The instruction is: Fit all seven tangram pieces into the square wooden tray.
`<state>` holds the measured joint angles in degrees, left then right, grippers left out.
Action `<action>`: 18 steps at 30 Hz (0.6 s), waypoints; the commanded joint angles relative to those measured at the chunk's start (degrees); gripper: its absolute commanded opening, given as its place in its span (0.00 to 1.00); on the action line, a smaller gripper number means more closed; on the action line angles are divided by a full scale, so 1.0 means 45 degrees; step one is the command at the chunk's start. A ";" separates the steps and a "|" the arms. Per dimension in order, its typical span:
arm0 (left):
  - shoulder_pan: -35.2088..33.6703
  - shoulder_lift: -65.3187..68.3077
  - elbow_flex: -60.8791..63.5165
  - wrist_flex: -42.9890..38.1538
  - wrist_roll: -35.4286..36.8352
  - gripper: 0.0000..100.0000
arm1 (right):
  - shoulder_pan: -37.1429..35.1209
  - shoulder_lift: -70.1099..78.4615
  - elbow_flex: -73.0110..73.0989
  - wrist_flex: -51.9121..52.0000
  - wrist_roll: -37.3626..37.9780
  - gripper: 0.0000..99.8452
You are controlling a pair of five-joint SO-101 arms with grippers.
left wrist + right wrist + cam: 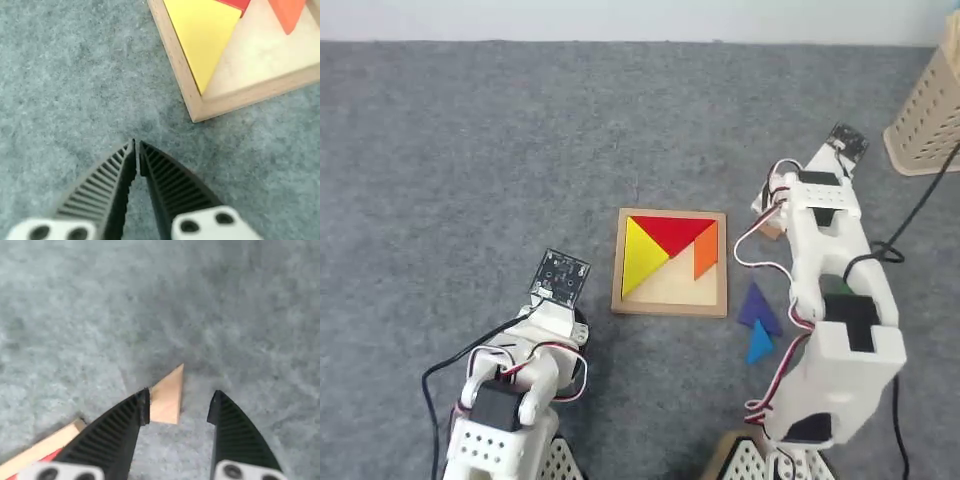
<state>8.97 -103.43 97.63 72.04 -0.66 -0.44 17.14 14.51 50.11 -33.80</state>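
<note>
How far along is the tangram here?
Done: yellow triangle, red triangle and orange piece lie in the tray. In hand: right jaws open around a pale triangle on the carpet. Remaining: that, plus purple piece and blue triangle beside the tray.

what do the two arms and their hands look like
The left arm and right arm are white plastic shells with black servo blocks. Red, white and black wires loop along the joints. Each wrist carries a small dark circuit board. The left hand and right hand have black tapered fingers, ribbed inside, on white bases.
</note>
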 commanded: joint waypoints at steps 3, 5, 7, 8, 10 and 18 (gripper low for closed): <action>0.0039 -0.0254 -0.0244 0.0078 0.0078 0.01 | 0.0205 0.0440 -0.1016 0.0264 0.0567 0.21; 0.0039 -0.0254 -0.0244 0.0078 0.0078 0.01 | 0.0186 0.0869 -0.1231 0.0283 0.0821 0.21; 0.0039 -0.0254 -0.0244 0.0078 0.0078 0.01 | 0.0186 0.1260 -0.1563 0.0498 0.0860 0.21; 0.0039 -0.0254 -0.0244 0.0078 0.0078 0.01 | 0.0186 0.1416 -0.1836 0.0811 0.0879 0.21; 0.0039 -0.0254 -0.0244 0.0078 0.0078 0.01 | 0.0186 0.1729 -0.2462 0.1631 0.0879 0.21; 0.0039 -0.0254 -0.0244 0.0078 0.0078 0.01 | 0.0283 0.2276 -0.3458 0.2569 0.0879 0.12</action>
<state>8.97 -103.43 97.63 72.04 -0.66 0.09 27.78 0.00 60.13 -30.64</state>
